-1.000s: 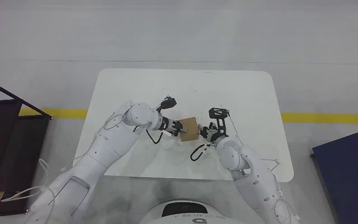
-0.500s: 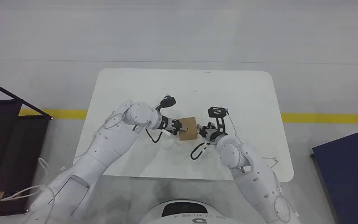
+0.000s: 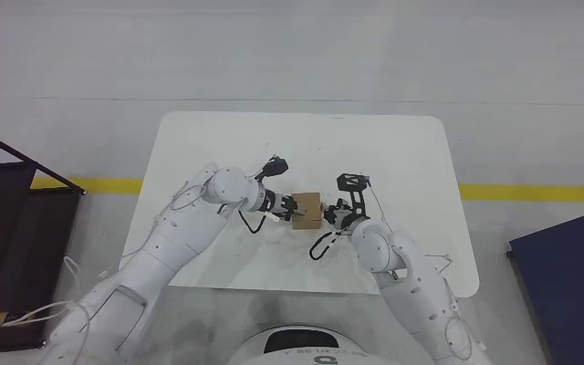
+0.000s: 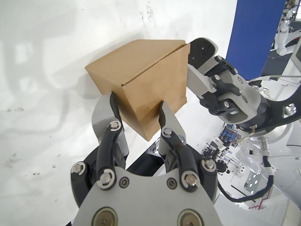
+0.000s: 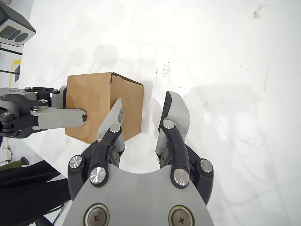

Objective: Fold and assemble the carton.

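A small brown carton (image 3: 307, 209) sits near the middle of the white table (image 3: 401, 155), folded into a box shape. My left gripper (image 3: 289, 208) is shut on the carton (image 4: 145, 76), one corner pinched between its fingers (image 4: 164, 111). From the opposite side, my right gripper (image 3: 330, 215) stands open. One of its fingers (image 5: 116, 109) lies flat against the carton's (image 5: 94, 99) side face, while the other finger (image 5: 170, 104) hangs free over bare table. The left gripper (image 5: 70, 116) shows in the right wrist view, clamped on the box's far side.
The table's front edge (image 3: 319, 290) runs beneath both arms. A dark frame (image 3: 27, 196) stands on the floor off the table's left end, and a blue panel (image 3: 552, 274) off its right end.
My right gripper has shifted slightly toward the carton, and the carton now sits squarer between the two grippers. The left gripper keeps its hold.
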`<act>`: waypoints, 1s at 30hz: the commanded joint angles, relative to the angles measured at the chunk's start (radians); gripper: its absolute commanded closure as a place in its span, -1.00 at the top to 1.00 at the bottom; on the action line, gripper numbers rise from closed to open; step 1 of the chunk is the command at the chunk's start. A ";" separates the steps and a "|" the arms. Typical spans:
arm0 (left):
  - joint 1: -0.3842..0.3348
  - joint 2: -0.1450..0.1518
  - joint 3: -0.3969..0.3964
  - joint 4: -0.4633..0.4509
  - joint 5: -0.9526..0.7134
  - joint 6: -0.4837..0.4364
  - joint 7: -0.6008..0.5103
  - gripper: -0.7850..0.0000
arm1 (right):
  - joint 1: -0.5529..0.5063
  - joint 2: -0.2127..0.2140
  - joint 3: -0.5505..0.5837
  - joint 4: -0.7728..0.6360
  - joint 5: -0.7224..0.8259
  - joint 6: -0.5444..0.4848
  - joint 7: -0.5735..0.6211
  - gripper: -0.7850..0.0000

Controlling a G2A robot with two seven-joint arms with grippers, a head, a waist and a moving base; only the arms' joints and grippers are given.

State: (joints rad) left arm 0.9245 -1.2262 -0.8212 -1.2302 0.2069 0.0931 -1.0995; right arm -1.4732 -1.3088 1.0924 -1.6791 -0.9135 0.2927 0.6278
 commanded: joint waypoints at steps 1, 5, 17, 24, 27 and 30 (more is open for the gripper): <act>-0.001 -0.001 0.001 -0.002 -0.002 0.001 0.002 -0.44 | 0.004 0.000 -0.004 0.003 -0.004 0.003 0.007 -0.02; -0.001 0.000 -0.006 -0.009 -0.006 -0.002 0.013 -0.30 | -0.006 0.001 0.026 -0.018 0.028 0.012 -0.013 0.03; 0.129 0.046 -0.195 -0.120 -0.113 -0.052 0.124 -0.09 | -0.110 0.013 0.076 -0.200 0.046 -0.066 -0.102 0.12; 0.244 0.076 -0.278 -0.139 -0.114 -0.054 0.142 -0.17 | -0.083 0.011 0.025 -0.212 -0.027 -0.052 -0.069 0.17; 0.272 0.081 -0.289 -0.129 -0.116 -0.060 0.155 -0.20 | -0.063 0.008 0.006 -0.196 -0.053 -0.034 -0.049 0.22; 0.289 0.082 -0.293 -0.129 -0.130 -0.064 0.168 -0.21 | -0.047 0.006 -0.009 -0.182 -0.062 -0.024 -0.029 0.25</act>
State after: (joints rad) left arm 1.2099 -1.1440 -1.1136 -1.3584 0.0805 0.0303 -0.9344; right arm -1.5236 -1.3026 1.0866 -1.8635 -0.9740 0.2678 0.5941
